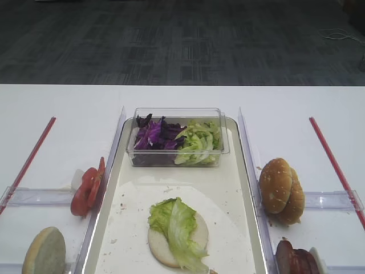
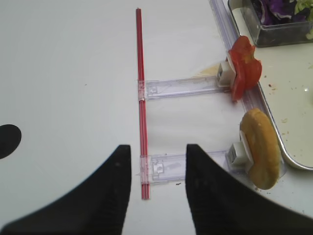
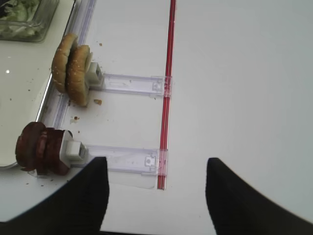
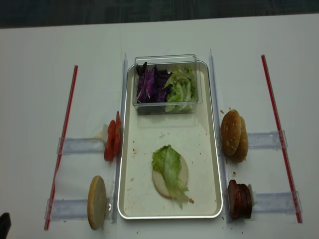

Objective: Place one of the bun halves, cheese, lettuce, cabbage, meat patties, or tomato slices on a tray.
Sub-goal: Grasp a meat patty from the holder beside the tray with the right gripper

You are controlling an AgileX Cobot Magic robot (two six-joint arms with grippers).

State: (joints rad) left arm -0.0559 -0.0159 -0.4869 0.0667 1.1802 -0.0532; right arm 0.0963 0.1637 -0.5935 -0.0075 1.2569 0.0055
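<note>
A long silvery tray [image 4: 149,134] holds a pale bun half [image 4: 183,172] with a lettuce leaf [image 4: 167,162] lying on it. At its far end a clear tub holds purple cabbage [image 4: 151,84] and more lettuce [image 4: 182,89]. Tomato slices [image 2: 244,73] and a bun half [image 2: 260,147] stand on edge left of the tray. Two sesame bun halves [image 3: 72,68] and meat patties [image 3: 41,147] stand to its right. No cheese shows. My left gripper [image 2: 157,161] and right gripper [image 3: 156,171] both hover open and empty over the white table, outside the tray.
Red strips [image 2: 141,98] [image 3: 168,73] run along the table on each side. Clear plastic rails [image 2: 181,88] [image 3: 132,84] reach from them to the food holders. Crumbs dot the tray floor.
</note>
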